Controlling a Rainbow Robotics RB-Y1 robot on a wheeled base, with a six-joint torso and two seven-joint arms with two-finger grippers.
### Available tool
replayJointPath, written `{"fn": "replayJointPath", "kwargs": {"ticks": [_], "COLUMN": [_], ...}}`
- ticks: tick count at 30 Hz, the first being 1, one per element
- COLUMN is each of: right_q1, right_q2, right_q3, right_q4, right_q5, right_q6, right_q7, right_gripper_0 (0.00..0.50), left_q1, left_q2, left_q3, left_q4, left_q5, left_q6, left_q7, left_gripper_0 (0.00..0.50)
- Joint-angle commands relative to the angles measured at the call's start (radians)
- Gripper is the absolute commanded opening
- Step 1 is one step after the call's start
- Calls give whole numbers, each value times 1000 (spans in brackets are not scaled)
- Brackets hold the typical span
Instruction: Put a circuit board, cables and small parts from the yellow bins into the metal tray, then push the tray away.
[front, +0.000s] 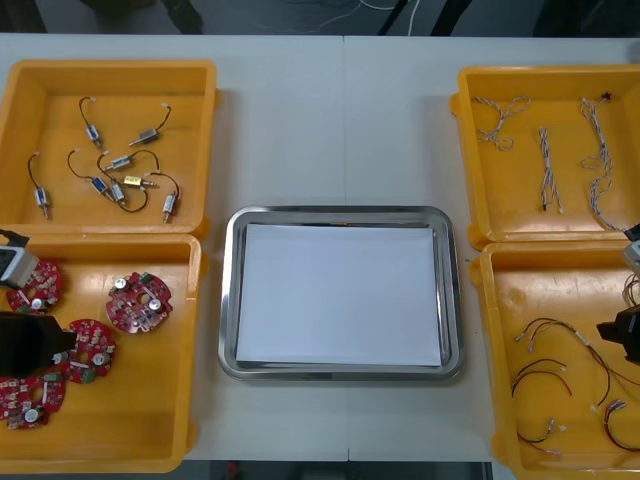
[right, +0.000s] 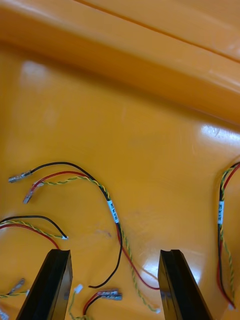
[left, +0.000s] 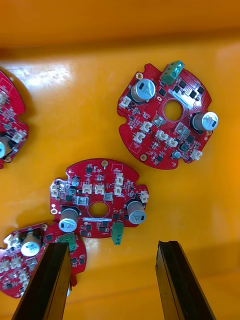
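Light table (front: 340, 120): four yellow bins (front: 110, 66), metal tray (front: 340, 212).

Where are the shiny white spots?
Right wrist view: light glints off the cable bin beyond the open right gripper. Left wrist view: a glint on the board bin beyond the open left gripper. Front view: the metal tray gleams along its rim.

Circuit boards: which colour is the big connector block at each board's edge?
The connector block is green; left wrist view.

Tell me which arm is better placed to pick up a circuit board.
Left. The left gripper hangs open with a board just ahead of it; the right gripper is open over cables instead.
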Motion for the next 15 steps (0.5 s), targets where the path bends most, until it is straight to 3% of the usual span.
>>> {"fn": "replayJointPath", "kwargs": {"ticks": [1, 15], "right_q1": [57, 54], "right_q2": [-38, -65], "right_q3": [36, 81], "right_q4": [-9, 108], "right_q5": [13, 24], "right_q6": [-71, -166], "right_q7": [66, 211], "right_gripper_0": [500, 500], "left_q1": [59, 82], "left_q2": [24, 90], "left_q3": [-75, -211], "left_q4": [-29, 4], "left_q5": [-61, -177], "left_q6": [-72, -184], "left_q7": [-79, -75], "left_gripper_0": [500, 500]}}
